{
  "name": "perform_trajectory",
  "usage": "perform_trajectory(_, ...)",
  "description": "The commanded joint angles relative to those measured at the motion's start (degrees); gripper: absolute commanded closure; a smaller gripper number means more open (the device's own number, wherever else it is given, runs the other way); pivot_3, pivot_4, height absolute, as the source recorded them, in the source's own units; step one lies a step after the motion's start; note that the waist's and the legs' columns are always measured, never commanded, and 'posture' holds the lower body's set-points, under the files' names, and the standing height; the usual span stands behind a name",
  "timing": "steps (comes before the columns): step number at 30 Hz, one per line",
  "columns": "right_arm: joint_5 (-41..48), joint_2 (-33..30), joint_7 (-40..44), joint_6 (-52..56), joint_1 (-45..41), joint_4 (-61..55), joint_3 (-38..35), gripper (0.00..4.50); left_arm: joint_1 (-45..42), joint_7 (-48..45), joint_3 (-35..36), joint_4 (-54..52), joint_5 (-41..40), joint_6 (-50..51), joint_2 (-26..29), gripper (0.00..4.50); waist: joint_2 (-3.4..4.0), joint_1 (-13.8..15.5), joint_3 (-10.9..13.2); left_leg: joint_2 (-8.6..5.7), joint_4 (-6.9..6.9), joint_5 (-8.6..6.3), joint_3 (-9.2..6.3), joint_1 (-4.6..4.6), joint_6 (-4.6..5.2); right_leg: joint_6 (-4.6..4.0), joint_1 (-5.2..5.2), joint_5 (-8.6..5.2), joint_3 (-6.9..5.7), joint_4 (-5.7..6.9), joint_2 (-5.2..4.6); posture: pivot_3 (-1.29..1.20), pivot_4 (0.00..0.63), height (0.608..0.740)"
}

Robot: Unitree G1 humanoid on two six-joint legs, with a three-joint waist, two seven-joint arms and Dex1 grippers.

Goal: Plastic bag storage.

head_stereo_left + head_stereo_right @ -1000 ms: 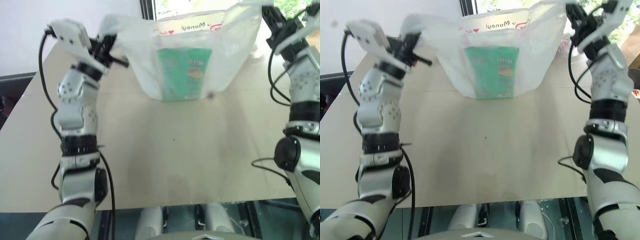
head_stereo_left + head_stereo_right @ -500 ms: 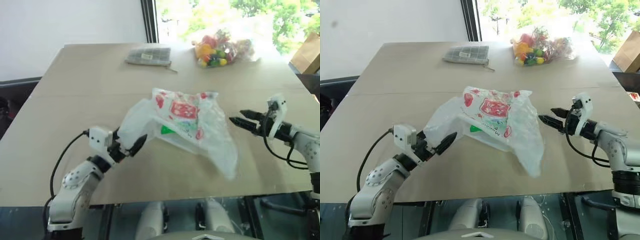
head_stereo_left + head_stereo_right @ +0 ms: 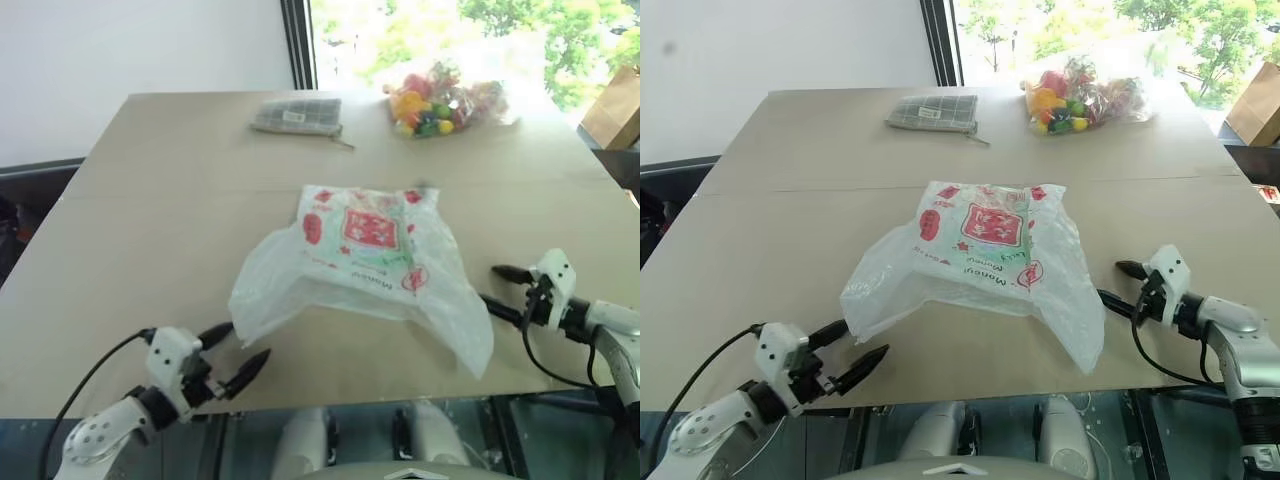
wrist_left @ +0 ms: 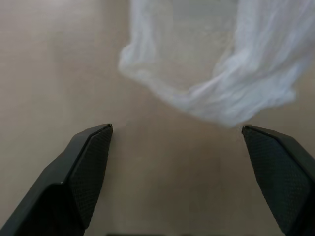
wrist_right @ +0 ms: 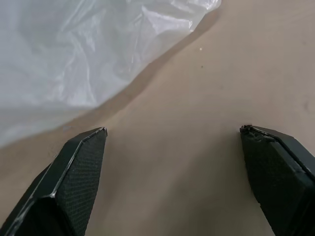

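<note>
1. Beige desk (image 3: 150, 230) fills the scene; white wall behind on the left, a window with green foliage behind on the right.
2. Plastic bag (image 3: 365, 265) lies crumpled at the desk's middle, translucent white, red square logo and red printing facing up, something green showing faintly through it.
3. One bag lobe spreads toward the near-left, another trails toward the near-right edge of the desk.
4. Left tool (image 3: 232, 357) sits low at the near-left edge of the desk, black fingers spread wide, pinching nothing.
5. Left tool is just beside the bag's near-left lobe; contact cannot be told from the head views.
6. Left wrist view: both fingers (image 4: 88, 167) wide apart over bare desk, the bag's edge ahead of the tips and not between them.
7. Right tool (image 3: 1118, 284) sits low at the near-right edge of the desk, fingers spread wide, empty.
8. Right tool points toward the bag's near-right lobe, close beside it.
9. Right wrist view: fingers (image 5: 81, 172) apart over bare desk, crinkled bag film ahead on one side, not gripped.
10. Grey checked pouch (image 3: 296, 114) lies flat at the far side of the desk, left of centre, well apart from the bag.
11. Clear bag of colourful small items (image 3: 440, 96) sits at the far right of the desk, near the window.
12. Brown cardboard box (image 3: 612, 108) shows beyond the desk's far-right corner.
</note>
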Motion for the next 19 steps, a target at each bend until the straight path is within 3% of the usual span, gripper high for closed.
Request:
perform_trajectory(1, -0.7, -0.6, 1.1, -3.0, 0.1, 4.3, -2.0, 0.11, 1.8, 0.4, 4.1, 6.1, 2.6, -1.9, 0.8, 0.0, 0.01, 0.0, -0.2, 0.03, 0.0, 0.0, 0.0, 0.02, 0.0, -0.04, 0.0, -0.02, 0.01, 0.0, 0.04, 0.0, 0.15, 0.74)
perform_trajectory(6, -1.4, -0.9, 5.7, -14.8, -0.1, 12.6, -3.9, 0.11, -9.5, -0.2, 10.0, 20.6, 2.1, -8.3, 4.3, 0.0, -0.03, 0.6, -0.4, 0.02, 0.0, 0.0, -0.03, 0.04, 0.01, -0.22, 0.02, -0.11, -0.04, 0.06, 0.02, 0.0, 0.15, 0.74)
perform_trajectory(11, -1.3, -0.8, 9.3, -21.8, -2.3, 19.0, -4.6, 0.11, -14.7, -3.6, 7.5, 26.4, 5.1, -11.1, 7.0, 0.0, -0.13, 0.3, -0.4, -0.07, 0.01, -0.06, 0.13, -0.03, 0.11, -0.02, 0.01, 0.01, 0.03, -0.02, -0.15, 0.0, 0.15, 0.74)
perform_trajectory(19, 2.3, -0.3, 12.2, -19.3, -2.7, 17.3, -5.5, 0.11, -18.2, -8.2, 5.2, 26.4, 3.9, -11.7, 6.9, 0.0, -0.11, 0.2, -0.3, -0.07, 0.0, -0.05, 0.09, -0.06, 0.08, -0.02, 0.01, 0.01, -0.02, -0.01, -0.6, 0.0, 0.15, 0.74)
